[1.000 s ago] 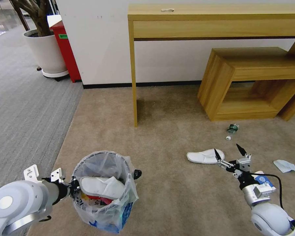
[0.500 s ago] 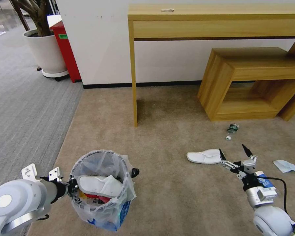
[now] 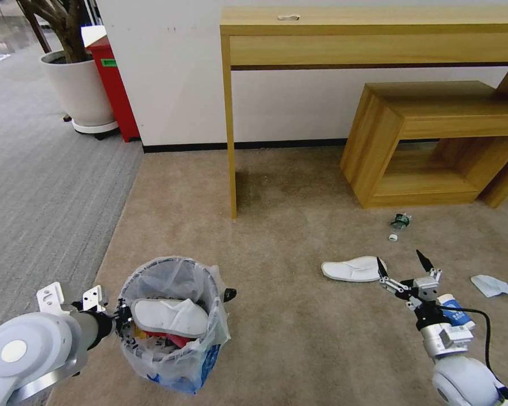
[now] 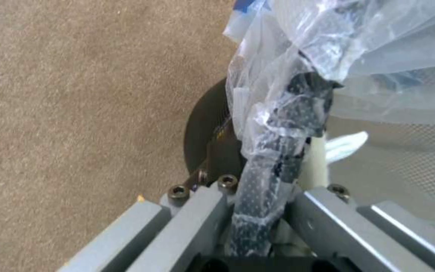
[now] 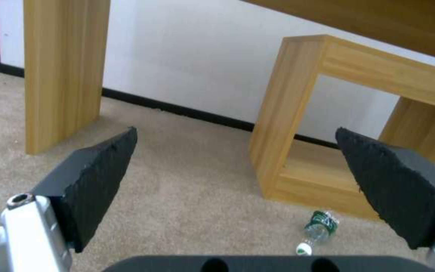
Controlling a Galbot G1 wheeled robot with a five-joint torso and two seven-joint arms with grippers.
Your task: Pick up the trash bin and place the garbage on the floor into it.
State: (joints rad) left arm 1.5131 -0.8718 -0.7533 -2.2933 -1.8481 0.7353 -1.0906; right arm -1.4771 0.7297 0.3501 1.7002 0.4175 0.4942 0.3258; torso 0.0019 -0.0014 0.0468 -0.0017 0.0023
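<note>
Left gripper (image 3: 120, 322) is clamped on the trash bin (image 3: 172, 324) rim, half buried in plastic bag, while right gripper (image 3: 402, 264) hangs wide open by the slipper (image 3: 353, 269).

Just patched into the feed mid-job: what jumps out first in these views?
The trash bin, near left on the beige carpet, is clamped at its rim by the left gripper, with a white slipper lying across its top. The right gripper hangs open beside a second white slipper on the floor, a crushed bottle beyond it.
</note>
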